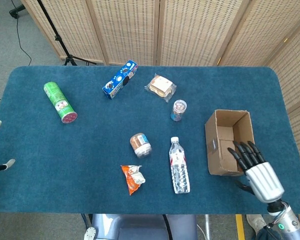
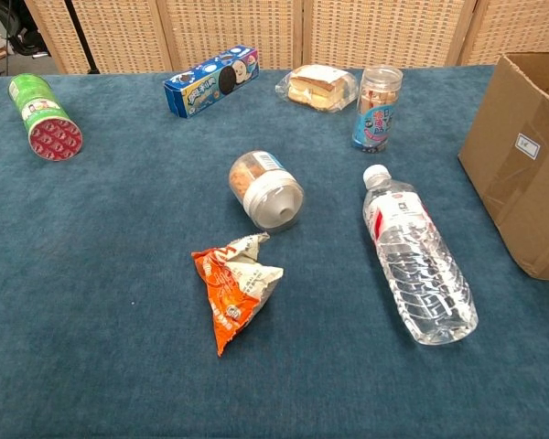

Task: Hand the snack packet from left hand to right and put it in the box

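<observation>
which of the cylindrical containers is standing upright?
Only the small clear jar with the blue label, right of the wrapped sandwich. The green chip can, the short jar and the water bottle all lie on their sides.

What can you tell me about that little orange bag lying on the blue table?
The crinkled orange and white foil snack packet lies flat on the blue cloth-covered table, near the front edge. It looks sealed but crumpled, with its white top end bunched and its orange end tapering to a point toward the front. No hand touches it. A small clear jar lies on its side just behind it, apart from it.
</observation>
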Available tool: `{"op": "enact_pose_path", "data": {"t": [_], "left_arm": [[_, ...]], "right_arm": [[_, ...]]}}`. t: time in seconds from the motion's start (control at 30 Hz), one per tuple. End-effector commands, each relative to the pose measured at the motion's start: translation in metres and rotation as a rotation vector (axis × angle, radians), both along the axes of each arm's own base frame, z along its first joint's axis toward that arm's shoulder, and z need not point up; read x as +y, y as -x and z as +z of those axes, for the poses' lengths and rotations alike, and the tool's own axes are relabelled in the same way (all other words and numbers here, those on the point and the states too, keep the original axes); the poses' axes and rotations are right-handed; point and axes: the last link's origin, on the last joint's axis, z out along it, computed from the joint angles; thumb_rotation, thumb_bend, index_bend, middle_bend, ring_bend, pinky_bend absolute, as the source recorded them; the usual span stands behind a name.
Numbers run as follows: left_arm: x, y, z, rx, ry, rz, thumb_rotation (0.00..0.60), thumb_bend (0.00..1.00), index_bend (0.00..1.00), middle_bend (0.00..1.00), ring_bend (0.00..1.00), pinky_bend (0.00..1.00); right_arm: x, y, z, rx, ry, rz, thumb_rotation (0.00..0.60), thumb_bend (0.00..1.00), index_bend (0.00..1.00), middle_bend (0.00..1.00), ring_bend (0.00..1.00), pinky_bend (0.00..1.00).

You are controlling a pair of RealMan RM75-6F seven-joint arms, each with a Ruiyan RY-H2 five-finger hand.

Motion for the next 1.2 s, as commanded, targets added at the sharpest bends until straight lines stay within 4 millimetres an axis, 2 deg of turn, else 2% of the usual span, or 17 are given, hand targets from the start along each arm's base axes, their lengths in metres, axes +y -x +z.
{"op": "enact_pose_path", "data": {"t": [0.03,0.17,0.33,0.4,0.53,0.7,0.97,1.1,1.2], "left_arm": [[-0.004,0.0,0.007,-0.009,-0.002,-0.015,0.6,0.0,0.0,0.0,0.0,0.0],[-0.006,0.0,0.008,-0.02,0.0,-0.022,0.6,0.0,0.0,0.0,0.0,0.0],[-0.006,0.0,0.009,-0.025,0.005,-0.029,0.6,0.0,0.0,0.0,0.0,0.0],[-0.006,0.0,0.009,-0.024,0.005,-0.031,0.6,0.0,0.0,0.0,0.0,0.0],[-0.005,0.001,0.009,-0.028,0.007,-0.026,0.6,0.0,0.0,0.0,0.0,0.0],[-0.004,0.003,0.01,-0.037,0.01,-0.024,0.6,0.0,0.0,0.0,0.0,0.0],[-0.003,0.004,0.012,-0.048,0.018,-0.021,0.6,0.0,0.0,0.0,0.0,0.0],[-0.003,0.004,0.013,-0.055,0.018,-0.023,0.6,0.0,0.0,0.0,0.0,0.0],[-0.003,0.005,0.013,-0.057,0.016,-0.023,0.6,0.0,0.0,0.0,0.0,0.0]], "right_arm": [[-0.017,-0.056,-0.02,0.088,-0.098,0.203,0.6,0.0,0.0,0.0,0.0,0.0],[-0.02,-0.094,-0.044,0.127,-0.228,0.286,0.6,0.0,0.0,0.0,0.0,0.0],[-0.021,-0.124,-0.075,0.155,-0.363,0.326,0.6,0.0,0.0,0.0,0.0,0.0],[-0.025,-0.141,-0.098,0.192,-0.424,0.35,0.6,0.0,0.0,0.0,0.0,0.0],[-0.034,-0.162,-0.136,0.271,-0.469,0.37,0.6,0.0,0.0,0.0,0.0,0.0],[-0.043,-0.179,-0.173,0.349,-0.469,0.385,0.6,0.0,0.0,0.0,0.0,0.0],[-0.046,-0.193,-0.198,0.374,-0.446,0.367,0.6,0.0,0.0,0.0,0.0,0.0],[-0.047,-0.192,-0.209,0.414,-0.429,0.358,0.6,0.0,0.0,0.0,0.0,0.06],[-0.048,-0.192,-0.217,0.437,-0.411,0.358,0.6,0.0,0.04,0.01,0.0,0.15]]}}
